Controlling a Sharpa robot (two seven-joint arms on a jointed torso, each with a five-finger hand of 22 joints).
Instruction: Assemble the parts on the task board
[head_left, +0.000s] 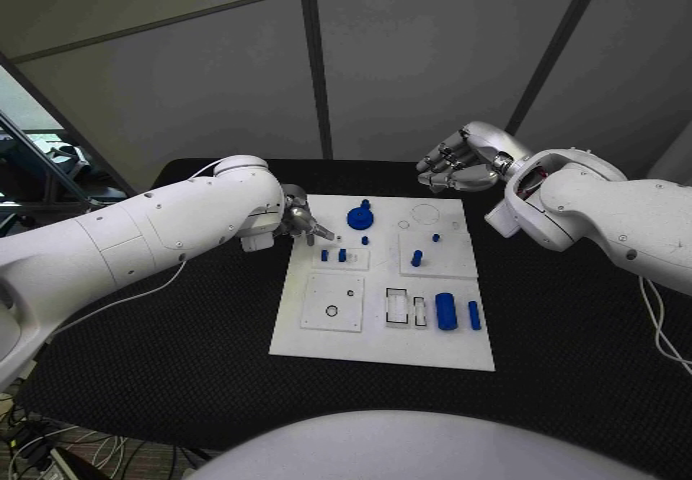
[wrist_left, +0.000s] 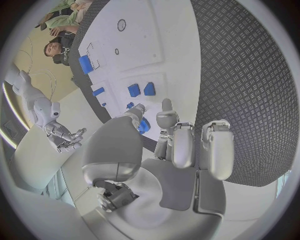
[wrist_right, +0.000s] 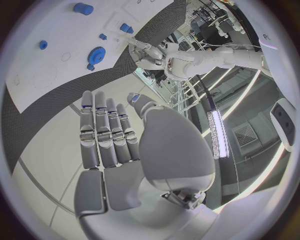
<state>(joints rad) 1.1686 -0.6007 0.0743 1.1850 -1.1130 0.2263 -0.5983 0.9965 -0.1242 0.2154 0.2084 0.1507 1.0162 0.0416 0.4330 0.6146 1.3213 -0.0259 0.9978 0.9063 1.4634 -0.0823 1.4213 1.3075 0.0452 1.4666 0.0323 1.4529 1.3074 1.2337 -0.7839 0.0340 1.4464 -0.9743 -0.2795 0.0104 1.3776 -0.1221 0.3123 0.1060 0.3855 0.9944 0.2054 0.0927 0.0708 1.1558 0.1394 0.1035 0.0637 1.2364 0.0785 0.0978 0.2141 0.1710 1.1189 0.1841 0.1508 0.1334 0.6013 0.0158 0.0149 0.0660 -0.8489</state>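
Task board (head_left: 378, 345) sits mid-table (head_left: 173, 380), long side running away from the robot. Parts on it: blue gear (head_left: 359, 214) at the far left, small pegs (head_left: 333, 256) just nearer than it, one upright peg (head_left: 417, 258) right of centre, and a blue cylinder (head_left: 446, 312) plus a slimmer bar (head_left: 475, 315) lying in the near-right area, long axes pointing away from the robot. Left hand (head_left: 302, 224) is at the board's far-left edge, fingertips just beside the gear and the small pegs; my read is it's the nearer hand for those. Its fingers (wrist_left: 215, 150) look loosely curled and apart, nothing visibly held. Right hand (head_left: 459, 163) hangs past the board's far edge over the table, well apart from any part, fingers curled in the head view; in the right wrist view its fingers (wrist_right: 106, 132) lie straight, side by side, nothing in them. Right wrist view also shows the gear (wrist_right: 97, 53) with its toothed rim. Left wrist view shows the small pegs (wrist_left: 141, 90) ahead of the fingertips and a blue part (wrist_left: 144, 126) partly hidden behind one finger; can't tell if they touch.
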